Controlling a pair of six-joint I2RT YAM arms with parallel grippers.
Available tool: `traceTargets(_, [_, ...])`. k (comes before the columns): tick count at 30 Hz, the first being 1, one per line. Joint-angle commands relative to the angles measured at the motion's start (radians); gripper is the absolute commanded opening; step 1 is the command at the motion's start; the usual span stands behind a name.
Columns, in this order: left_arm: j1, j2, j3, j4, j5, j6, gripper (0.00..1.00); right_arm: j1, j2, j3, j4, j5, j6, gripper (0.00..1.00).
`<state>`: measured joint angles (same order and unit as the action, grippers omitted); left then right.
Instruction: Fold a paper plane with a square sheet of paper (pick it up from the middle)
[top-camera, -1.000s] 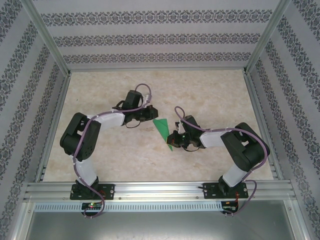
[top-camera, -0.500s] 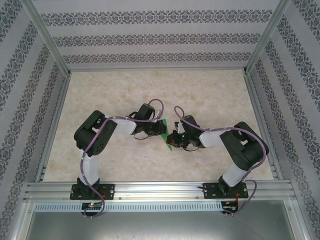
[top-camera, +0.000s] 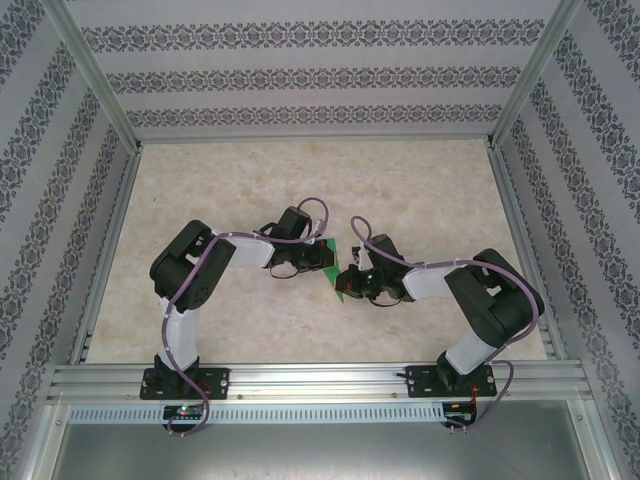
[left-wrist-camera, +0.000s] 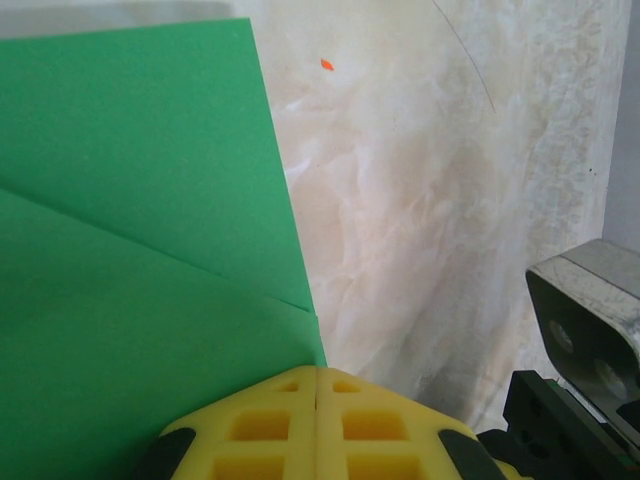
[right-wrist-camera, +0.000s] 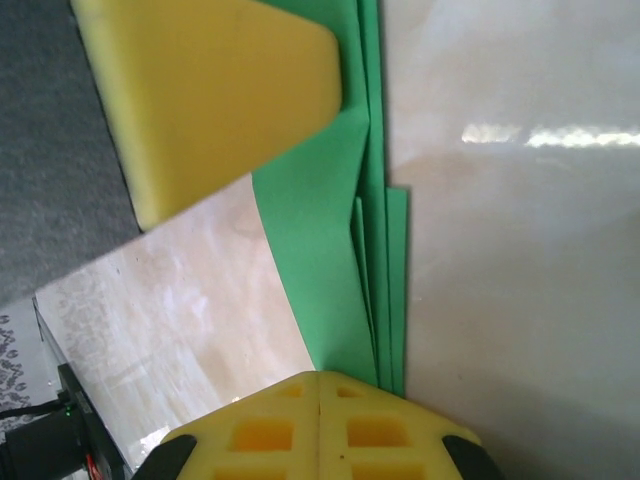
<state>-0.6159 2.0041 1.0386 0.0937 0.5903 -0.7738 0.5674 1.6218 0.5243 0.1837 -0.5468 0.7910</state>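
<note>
With my left hand (left-wrist-camera: 318, 382) and right hand (right-wrist-camera: 318, 384) both pressed together at the folded paper (left-wrist-camera: 130, 250), I judge it light, floppy and easily creased, best pinched along its layered spine.

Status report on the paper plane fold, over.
Left gripper shut, right gripper shut, both tips at the green paper. Paper part-folded, stacked layers and a diagonal crease showing; grip on it unclear. Nothing blocking.

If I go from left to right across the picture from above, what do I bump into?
left arm → green paper → right arm
</note>
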Motion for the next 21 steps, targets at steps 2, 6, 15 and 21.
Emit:
traceTargets(2, [0.023, 0.074, -0.041, -0.091, -0.164, 0.004, 0.01, 0.028, -0.001, -0.087, -0.220, -0.001, -0.026, 0.01])
traceTargets(6, [0.025, 0.073, -0.043, -0.093, -0.171, 0.005, 0.01, 0.046, -0.024, -0.115, -0.240, -0.001, -0.023, 0.01])
traceTargets(15, [0.024, 0.078, -0.032, -0.103, -0.167, 0.002, 0.01, 0.088, -0.080, -0.133, -0.314, 0.014, -0.033, 0.00])
traceTargets(21, [0.025, 0.078, -0.037, -0.101, -0.162, 0.008, 0.01, 0.100, -0.105, -0.164, -0.341, 0.030, -0.029, 0.00])
